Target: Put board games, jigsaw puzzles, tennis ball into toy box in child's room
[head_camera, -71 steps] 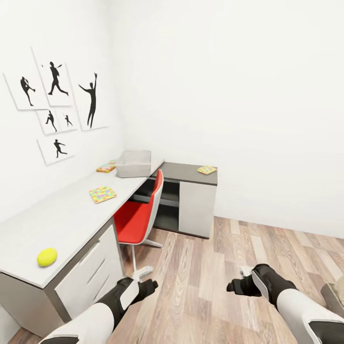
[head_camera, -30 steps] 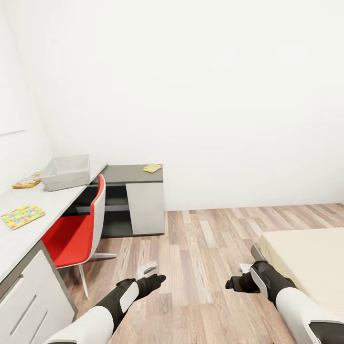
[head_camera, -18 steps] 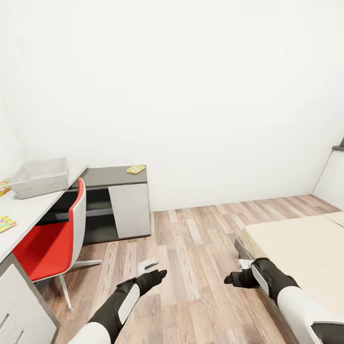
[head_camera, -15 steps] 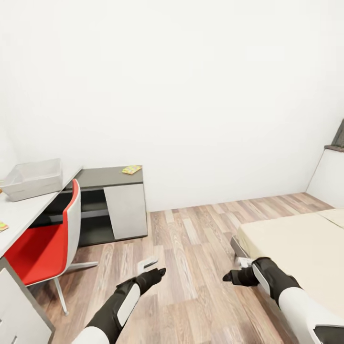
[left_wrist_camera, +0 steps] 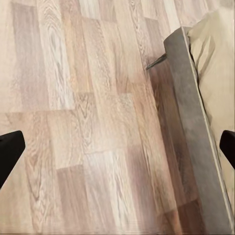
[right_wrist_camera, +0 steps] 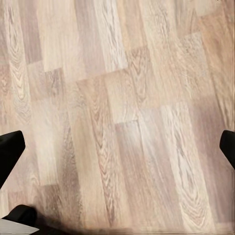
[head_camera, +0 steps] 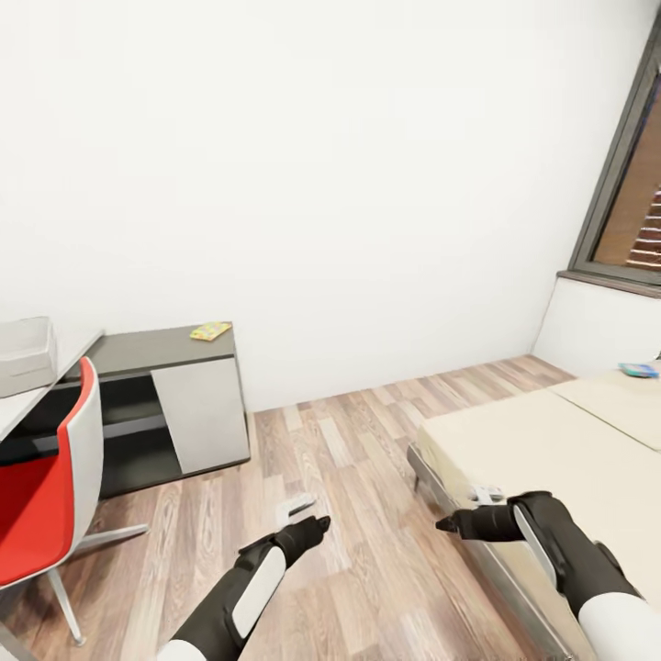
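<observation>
The light grey toy box (head_camera: pixel 25 352) stands on the pale table top (head_camera: pixel 14 408) at the far left edge of the head view. One colourful jigsaw puzzle (head_camera: pixel 211 330) lies on the dark grey desk section (head_camera: pixel 138 351). The beige bed (head_camera: pixel 560 441) fills the right side, with a small flat blue board game (head_camera: pixel 638 370) far back on it. My left gripper (head_camera: pixel 310 523) and right gripper (head_camera: pixel 456 523) hang over the wood floor, both open and empty. The wrist views show the left gripper (left_wrist_camera: pixel 117 149) and right gripper (right_wrist_camera: pixel 117 149) spread wide. The tennis ball is out of view.
A red and white chair (head_camera: pixel 50 496) stands at the desk on the left. The bed's grey frame (left_wrist_camera: pixel 188 112) runs beside my left gripper. A dark-framed window (head_camera: pixel 624 184) is at the upper right. Wood floor (head_camera: pixel 349 459) lies between desk and bed.
The camera has swung right: the desk and toy box slid to the left edge, and the bed, the blue game and the window came into view. Both grippers remain open.
</observation>
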